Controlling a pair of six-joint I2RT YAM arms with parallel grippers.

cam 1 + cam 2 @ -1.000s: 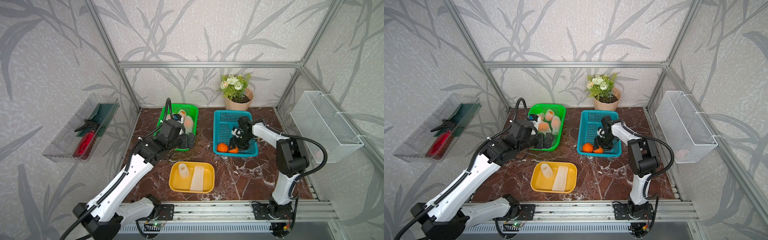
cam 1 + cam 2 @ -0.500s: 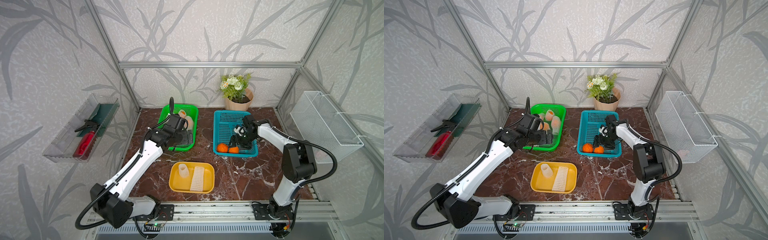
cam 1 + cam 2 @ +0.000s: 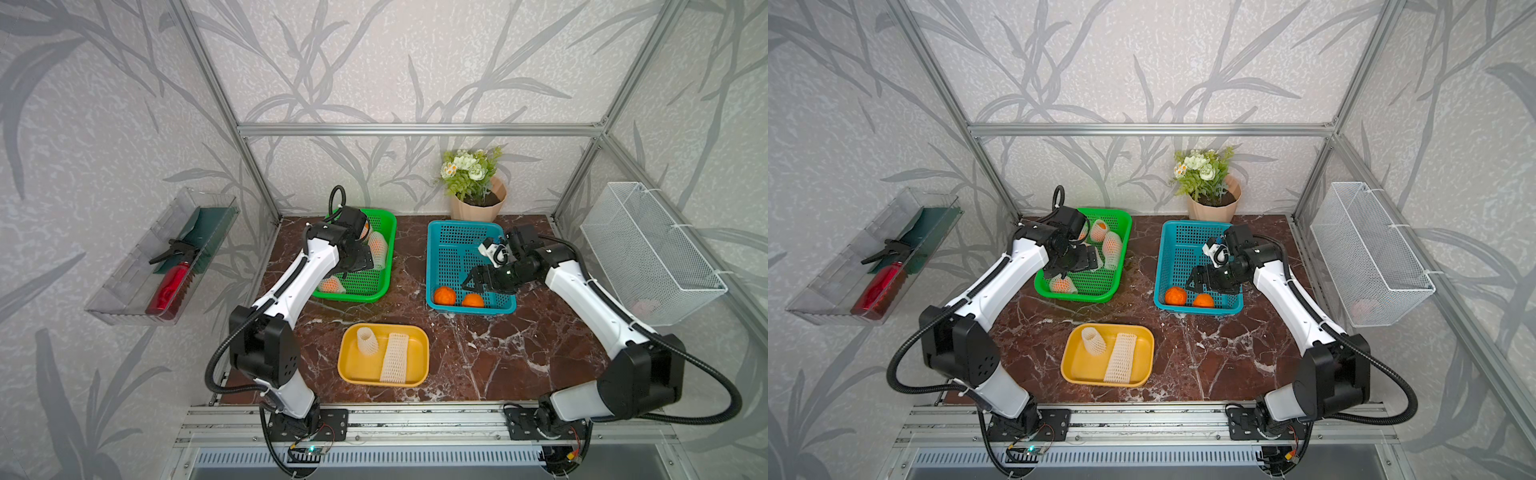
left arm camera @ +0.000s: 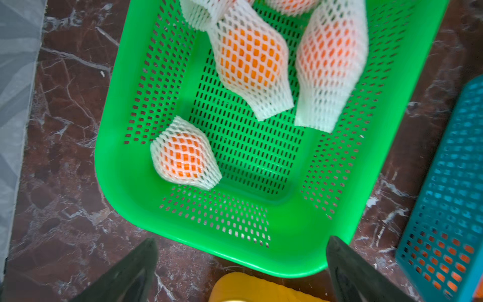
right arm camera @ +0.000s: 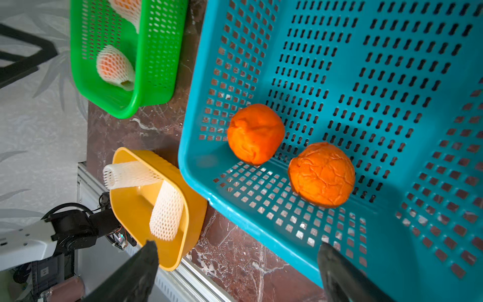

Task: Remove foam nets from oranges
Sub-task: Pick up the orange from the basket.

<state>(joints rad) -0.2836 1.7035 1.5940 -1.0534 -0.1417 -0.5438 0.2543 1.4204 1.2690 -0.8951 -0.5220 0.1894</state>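
Top views both showed a dark marble table (image 3: pixel 478 357) with three bins on it. A green basket (image 3: pixel 388 245) sat at the back on the left arm's side. A blue basket (image 3: pixel 451 232) sat beside it, and a yellow tray (image 3: pixel 419 353) lay nearer the front. The left pincer (image 3: pixel 359 264) hung over the green basket, spread wide and holding nothing. The right pincer (image 3: pixel 484 282) hung over the blue basket, spread wide and empty too. Two bare oranges (image 3: pixel 444 296) lay just beside each other at the front of the blue basket. Two empty foam nets (image 3: pixel 394 357) lay in the yellow tray, one flat and one standing on its end.

Left wrist view looked down into the green basket (image 4: pixel 125 198). One wrapped orange (image 4: pixel 184 157) lay alone near a corner. Two more wrapped ones (image 4: pixel 251 62) lay touching each other farther in. The dark fingertips (image 4: pixel 130 274) stood far apart with nothing between them.

Right wrist view showed the two bare oranges (image 5: pixel 255 133) close together inside the blue basket (image 5: pixel 198 170). Its fingertips (image 5: pixel 339 274) stood far apart and empty. The yellow tray (image 5: pixel 130 209) with both nets sat just beside the blue basket.
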